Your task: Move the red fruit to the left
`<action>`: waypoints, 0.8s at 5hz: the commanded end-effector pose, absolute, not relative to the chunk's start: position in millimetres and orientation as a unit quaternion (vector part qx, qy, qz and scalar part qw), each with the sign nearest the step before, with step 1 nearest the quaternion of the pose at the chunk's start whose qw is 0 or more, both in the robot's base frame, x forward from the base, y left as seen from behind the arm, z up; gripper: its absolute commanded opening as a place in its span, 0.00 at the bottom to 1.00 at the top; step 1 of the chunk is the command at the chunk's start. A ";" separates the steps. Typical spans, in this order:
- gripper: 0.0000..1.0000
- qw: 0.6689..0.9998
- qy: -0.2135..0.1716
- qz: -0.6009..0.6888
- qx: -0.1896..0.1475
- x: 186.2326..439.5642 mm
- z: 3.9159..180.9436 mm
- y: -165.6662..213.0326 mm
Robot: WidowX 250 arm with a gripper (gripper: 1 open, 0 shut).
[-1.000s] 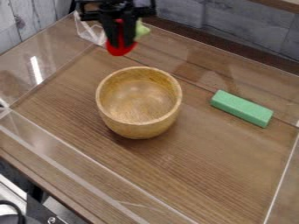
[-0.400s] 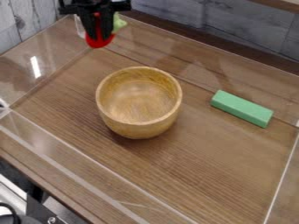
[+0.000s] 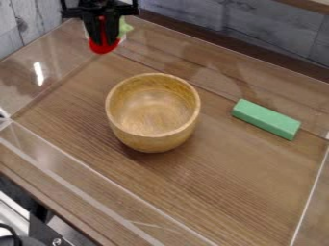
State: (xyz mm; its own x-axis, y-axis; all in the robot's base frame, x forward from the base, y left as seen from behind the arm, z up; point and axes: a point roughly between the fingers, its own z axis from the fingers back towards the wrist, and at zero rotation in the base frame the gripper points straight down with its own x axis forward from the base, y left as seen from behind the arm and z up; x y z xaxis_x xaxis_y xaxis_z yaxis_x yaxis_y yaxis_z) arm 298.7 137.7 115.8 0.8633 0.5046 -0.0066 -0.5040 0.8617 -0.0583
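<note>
- The red fruit hangs at the far left of the scene, up near the top edge of the view, with a bit of green leaf showing on its right side.
- It sits between the jaws of the gripper, which points straight down and is closed tight on the fruit's upper part (only the lower red half shows clearly below the dark fingers).
- The gripper's black and red body is cut off by the top of the frame, so little of the arm above it can be seen.
- Whether the fruit touches the surface under it cannot be told from this angle; it looks to be just above the table, close to the far left corner.
- A clear plastic wall rises around the wooden table top, and the fruit is just inside its far left stretch.
- The wooden bowl stands upright near the middle of the table, well apart from the fruit and nearer the camera, with nothing visible inside it.
- A flat green block lies to the right of the bowl, near it but not touching, set at a slight slant.
- Behind the table a grey, plank-like backdrop fills the upper right of the view.
</note>
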 end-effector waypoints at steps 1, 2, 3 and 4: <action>0.00 0.960 -0.040 0.276 -0.015 308.6 127.2 162.1; 0.00 0.962 -0.036 0.269 -0.008 310.8 113.0 182.0; 0.00 0.964 -0.031 0.263 -0.005 309.8 101.5 201.8; 0.00 0.967 -0.026 0.254 -0.008 309.0 100.8 218.2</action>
